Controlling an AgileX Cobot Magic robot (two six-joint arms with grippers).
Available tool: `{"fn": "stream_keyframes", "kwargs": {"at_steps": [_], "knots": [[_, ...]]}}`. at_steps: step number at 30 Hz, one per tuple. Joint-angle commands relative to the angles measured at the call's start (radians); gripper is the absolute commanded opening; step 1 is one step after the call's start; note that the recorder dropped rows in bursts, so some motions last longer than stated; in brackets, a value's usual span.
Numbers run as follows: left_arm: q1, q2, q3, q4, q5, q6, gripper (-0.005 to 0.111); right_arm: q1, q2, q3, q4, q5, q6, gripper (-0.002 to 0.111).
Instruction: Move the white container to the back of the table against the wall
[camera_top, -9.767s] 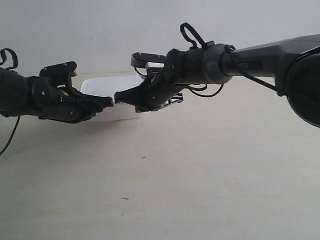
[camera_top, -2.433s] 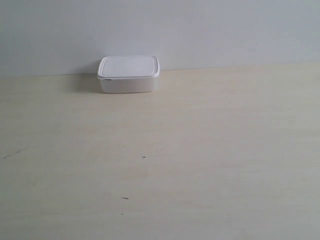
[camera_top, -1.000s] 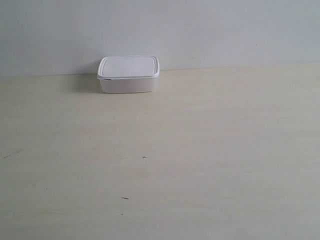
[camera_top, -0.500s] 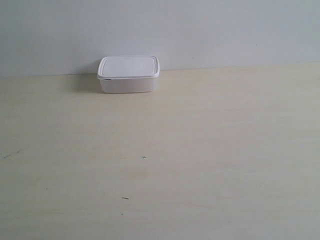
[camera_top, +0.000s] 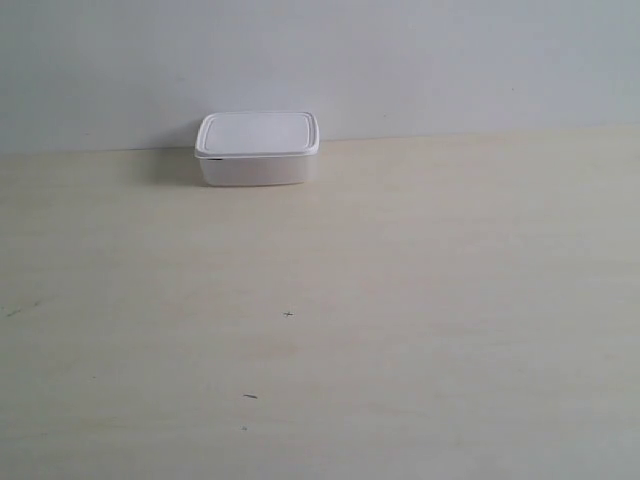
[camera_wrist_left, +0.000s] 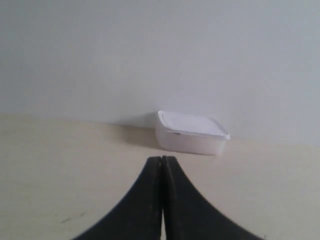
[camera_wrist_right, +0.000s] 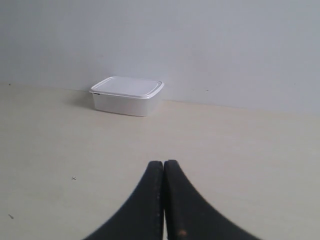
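- The white container (camera_top: 257, 150) sits at the far edge of the table (camera_top: 420, 300), right up by the wall (camera_top: 420, 60). I cannot tell if it really touches the wall.
- It is well ahead of both grippers, out past their tips, with bare table in between.
- The left gripper (camera_wrist_left: 162, 162) is pressed together with no gap and holds nothing.
- The right gripper (camera_wrist_right: 163, 167) is just the same, pressed together and holding nothing.
- I think the box is light, and its plastic sides look smooth, so it could slide with a small push.
- The lid (camera_top: 257, 132) lies flat on top, and I guess it is thin and bends a bit.
- If the box needs one more nudge, the best place to hold it is the two short sides, just under the lid's rim.
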Motion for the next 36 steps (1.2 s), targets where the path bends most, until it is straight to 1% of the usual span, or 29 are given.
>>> {"fn": "stream_keyframes", "kwargs": {"at_steps": [1,3,5,8,9,10,11,12,13,14,15,16,18,22,36], "knots": [[0.036,-0.009,-0.001,-0.001,0.081,0.005,0.0,-0.002,-0.004,0.004,-0.103,-0.011,0.001,0.0],[0.046,-0.009,-0.001,-0.001,0.081,0.005,0.0,-0.006,-0.004,0.004,-0.158,0.012,0.001,0.0],[0.051,-0.009,-0.001,-0.001,0.081,0.005,0.0,-0.021,-0.004,0.004,-0.153,0.044,0.001,0.0],[0.059,-0.009,-0.001,-0.001,0.081,0.005,0.0,-0.07,-0.004,0.004,-0.062,0.082,0.001,0.0],[0.059,-0.009,-0.001,-0.001,0.081,0.005,0.0,-0.121,-0.004,0.004,-0.035,0.076,0.001,0.0],[0.059,-0.009,-0.001,-0.001,0.081,0.005,0.0,-0.143,-0.004,0.004,-0.035,0.065,0.001,0.0],[0.059,-0.009,-0.001,-0.001,0.081,0.005,0.0,-0.2,-0.006,0.004,-0.035,0.035,0.001,0.0],[0.059,-0.009,-0.001,-0.001,0.081,0.005,0.0,-0.227,-0.011,0.004,-0.027,0.026,0.001,0.0],[0.059,-0.009,-0.001,-0.001,0.081,0.005,0.0,-0.271,-0.03,0.004,0.029,0.035,0.001,0.0],[0.059,-0.009,-0.001,-0.001,0.081,0.005,0.0,-0.285,-0.039,0.004,0.04,0.048,0.001,0.0],[0.058,-0.009,-0.001,-0.001,0.091,0.005,0.0,-0.3,-0.064,0.004,0.051,0.106,0.001,0.0],[0.058,-0.009,-0.001,-0.001,0.1,0.005,0.0,-0.3,-0.074,0.004,0.051,0.14,0.001,0.0],[0.058,-0.009,-0.001,-0.001,0.168,0.005,0.0,-0.3,-0.084,0.004,0.037,0.221,0.001,0.0],[0.058,-0.009,-0.001,-0.001,0.255,0.005,0.0,-0.3,-0.084,0.004,0.051,0.246,0.001,0.0],[0.058,-0.009,-0.001,-0.001,0.267,0.005,0.0,-0.3,-0.084,0.004,0.056,0.25,0.001,0.0]]}}
